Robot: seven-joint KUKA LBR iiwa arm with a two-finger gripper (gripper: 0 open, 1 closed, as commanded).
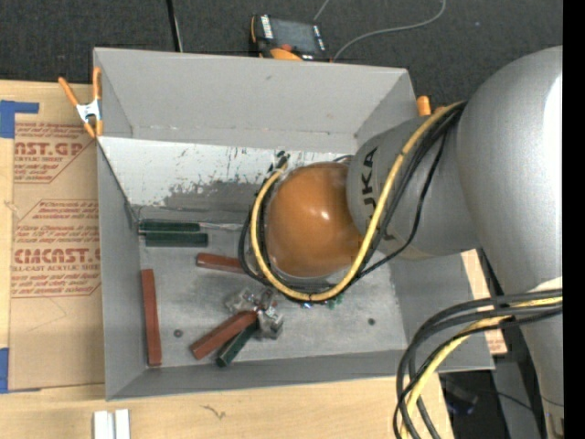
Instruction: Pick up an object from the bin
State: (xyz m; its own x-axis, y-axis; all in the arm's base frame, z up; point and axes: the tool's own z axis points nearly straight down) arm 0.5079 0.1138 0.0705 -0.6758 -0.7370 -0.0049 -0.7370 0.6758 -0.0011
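Below the orange dome on the wrist, my gripper (259, 309) reaches down to the bin floor near the front middle. It sits at the upper end of a red-brown stick (219, 336) and a dark green stick (234, 347), which lie side by side, slanting toward the front left. Whether either stick is in its grasp is hidden. Just behind the gripper lies a shorter red-brown stick (219, 262), its right end hidden under the dome.
Two dark green bars lie side by side toward the back left of the floor. A long red-brown bar (149, 316) runs along the left wall. The arm and its cables cover the right half of the bin.
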